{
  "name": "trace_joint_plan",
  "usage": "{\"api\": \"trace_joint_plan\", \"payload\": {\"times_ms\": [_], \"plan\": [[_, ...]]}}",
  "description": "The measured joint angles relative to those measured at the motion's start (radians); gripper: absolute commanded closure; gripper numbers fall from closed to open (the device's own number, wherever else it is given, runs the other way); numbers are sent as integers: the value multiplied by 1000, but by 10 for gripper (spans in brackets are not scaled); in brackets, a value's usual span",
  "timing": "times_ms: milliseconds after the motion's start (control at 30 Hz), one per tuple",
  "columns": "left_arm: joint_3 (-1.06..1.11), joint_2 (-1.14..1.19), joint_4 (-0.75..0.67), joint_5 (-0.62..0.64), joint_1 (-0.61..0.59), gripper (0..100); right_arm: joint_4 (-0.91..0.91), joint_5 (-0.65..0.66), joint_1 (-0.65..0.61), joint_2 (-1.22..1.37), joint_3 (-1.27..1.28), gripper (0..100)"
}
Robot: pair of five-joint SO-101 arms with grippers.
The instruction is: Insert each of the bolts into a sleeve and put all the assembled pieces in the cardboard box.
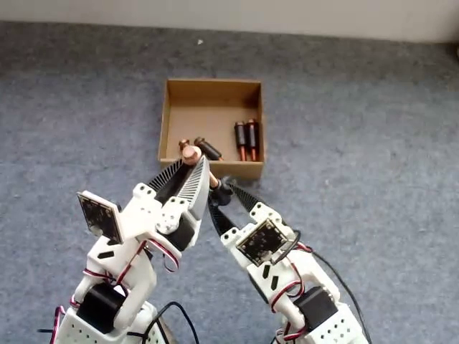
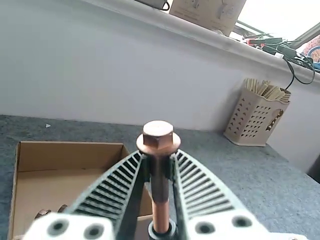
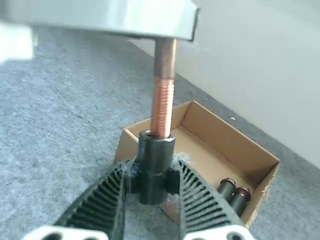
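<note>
High view, entries as seen. Left gripper (image 1: 192, 162): fingers closed tight on the shank of a copper bolt (image 1: 190, 152), just below its flanged head; bolt upright, held at the near wall of the cardboard box (image 1: 212, 84). Right gripper (image 1: 223, 193): fingers clamped round a black sleeve (image 1: 219, 190), held beneath the bolt; the bolt's threaded tip sits in the sleeve's mouth. Box contents: two assembled pieces (image 1: 247, 139) side by side by the wall on the right arm's side, another and a copper bolt near the front corner opposite. Surface: grey carpet (image 1: 373, 129)
</note>
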Motion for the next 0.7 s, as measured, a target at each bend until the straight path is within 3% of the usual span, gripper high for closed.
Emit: {"api": "trace_joint_plan", "payload": {"times_ms": [400, 467, 600, 700], "plan": [[0, 0, 58, 0, 14, 989, -52, 2, -3, 0, 0, 994], [0, 0, 100, 0, 34, 943, -52, 2, -5, 0, 0, 994], [-8, 0, 221, 0, 58, 756, -52, 5, -5, 2, 0, 994], [-48, -5, 334, 5, 54, 729, -52, 5, 0, 0, 0, 994]]}}
